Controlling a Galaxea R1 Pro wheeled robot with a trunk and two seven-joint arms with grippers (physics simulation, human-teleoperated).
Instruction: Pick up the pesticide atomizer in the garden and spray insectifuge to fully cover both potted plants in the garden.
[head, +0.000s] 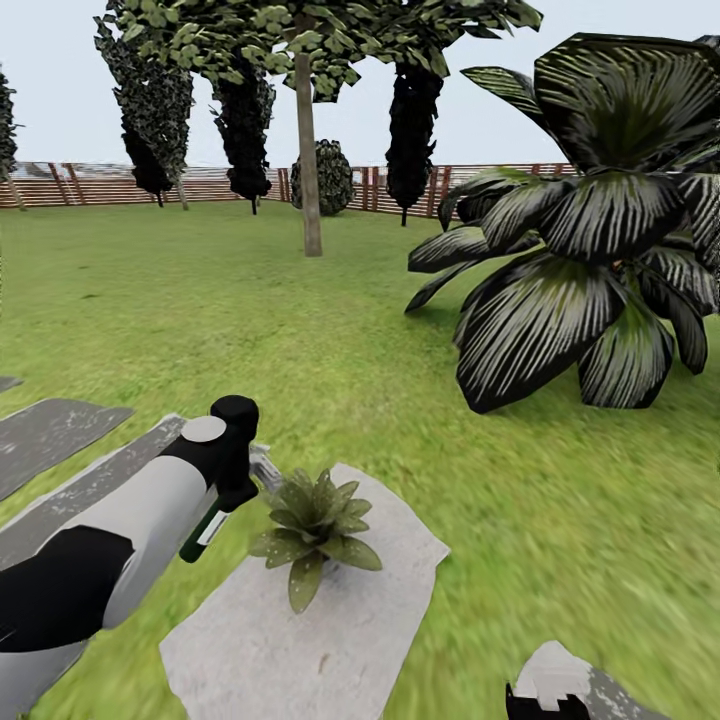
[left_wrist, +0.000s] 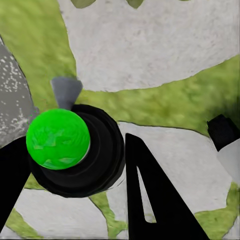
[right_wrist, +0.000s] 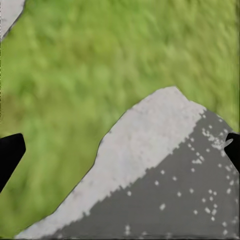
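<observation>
Already fetched: left gripper (head: 222, 497) clenched on pesticide atomizer (head: 203, 532), held just beside one potted plant (head: 313, 527); spraying judged underway, second plant left.

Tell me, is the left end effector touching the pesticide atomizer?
Touching. In the left wrist view the left end effector has its black fingers pressed on both sides of the pesticide atomizer.

The left arm (head: 110, 540) has glossy black and pale grey segments with a round grey cap.
</observation>
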